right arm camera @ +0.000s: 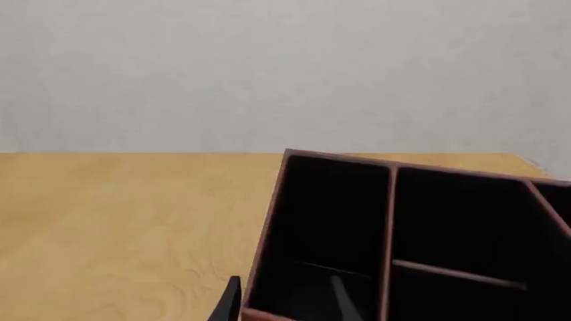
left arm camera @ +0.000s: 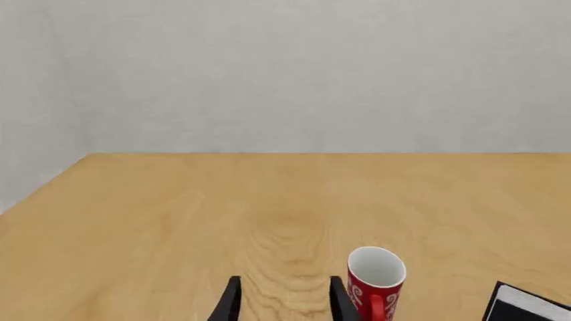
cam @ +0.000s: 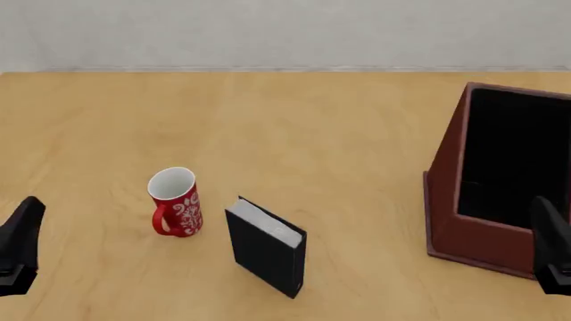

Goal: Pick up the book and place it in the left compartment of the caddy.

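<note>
Hovering low, left gripper (left arm camera: 283, 301) fingers parted, right gripper (right arm camera: 283, 301) likewise

1. The left gripper (cam: 20, 244) sits low at the front view's left edge, its dark fingers (left arm camera: 232, 301) parted and holding nothing.
2. The right gripper (cam: 553, 247) sits at the right edge, fingers (right arm camera: 231, 299) likewise apart.

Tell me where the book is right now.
In the front view the book stands upright near the front edge, left of centre, just right of the red mug.
</note>
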{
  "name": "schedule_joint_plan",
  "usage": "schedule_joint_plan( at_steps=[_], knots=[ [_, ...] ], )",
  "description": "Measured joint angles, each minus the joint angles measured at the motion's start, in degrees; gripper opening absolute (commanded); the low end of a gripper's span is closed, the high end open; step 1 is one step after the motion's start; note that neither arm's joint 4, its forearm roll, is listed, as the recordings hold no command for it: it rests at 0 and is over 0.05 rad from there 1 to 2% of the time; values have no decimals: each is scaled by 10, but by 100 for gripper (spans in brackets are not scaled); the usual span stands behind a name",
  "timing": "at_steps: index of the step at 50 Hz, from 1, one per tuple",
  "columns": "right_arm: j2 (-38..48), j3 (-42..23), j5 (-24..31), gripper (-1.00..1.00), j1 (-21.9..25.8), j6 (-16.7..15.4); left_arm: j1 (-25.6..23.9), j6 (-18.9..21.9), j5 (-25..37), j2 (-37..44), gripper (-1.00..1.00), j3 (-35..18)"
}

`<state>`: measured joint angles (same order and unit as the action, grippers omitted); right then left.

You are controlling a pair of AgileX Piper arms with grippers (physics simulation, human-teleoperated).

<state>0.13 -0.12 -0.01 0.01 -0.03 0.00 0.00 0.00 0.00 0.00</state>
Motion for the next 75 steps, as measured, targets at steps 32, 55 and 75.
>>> schedule_joint_plan(
  at_steps=[32,55,75],
  knots=[
    [9,-28,17,100,22,-15,0,0,0,0,100,0],
    [29,-114,80,100,144,-64,0,0,0,0,100,0],
    [113,-125,41,100,303,-139,0,0,0,0,100,0]
  ],
)
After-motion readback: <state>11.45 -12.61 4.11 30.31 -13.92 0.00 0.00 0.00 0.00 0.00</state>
